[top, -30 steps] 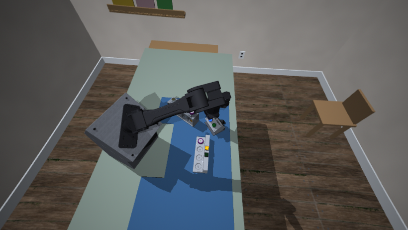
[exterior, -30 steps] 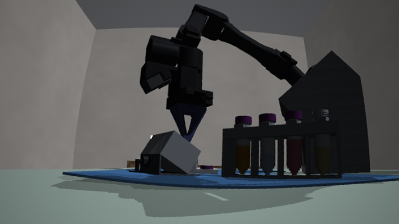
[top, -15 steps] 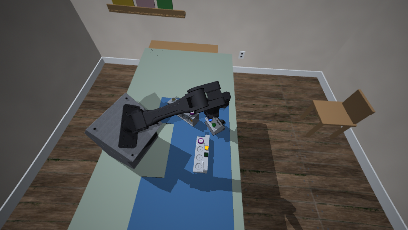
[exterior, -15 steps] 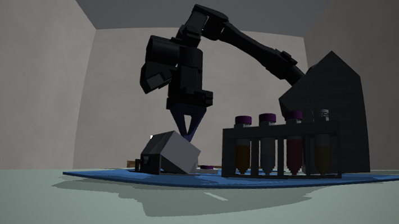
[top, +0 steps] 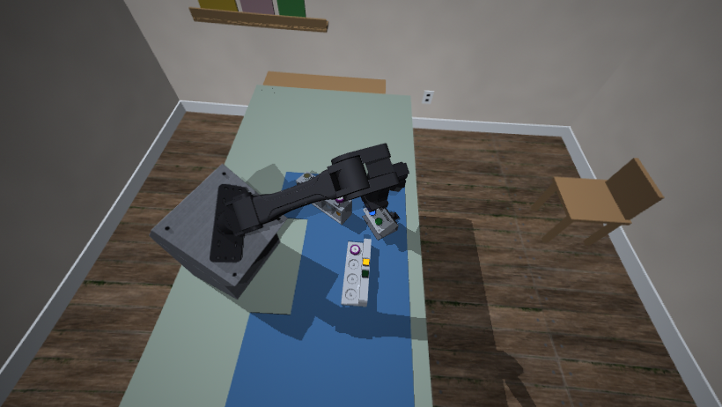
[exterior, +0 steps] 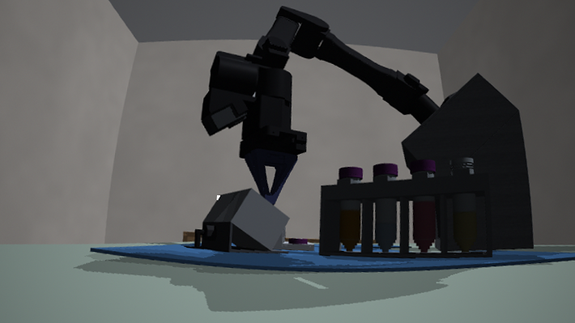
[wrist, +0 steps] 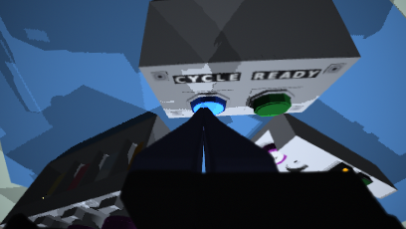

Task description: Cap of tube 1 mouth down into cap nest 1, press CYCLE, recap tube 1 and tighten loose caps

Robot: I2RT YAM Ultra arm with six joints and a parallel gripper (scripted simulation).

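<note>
While the hand (wrist: 203, 116) points down, pinched, CYCLE (wrist: 208, 104) faces up.

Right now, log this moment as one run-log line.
gripper: shut, empty, tips at CYCLE key | cap: in nest 1 | amber lamp: lit | READY key: untouched
</note>
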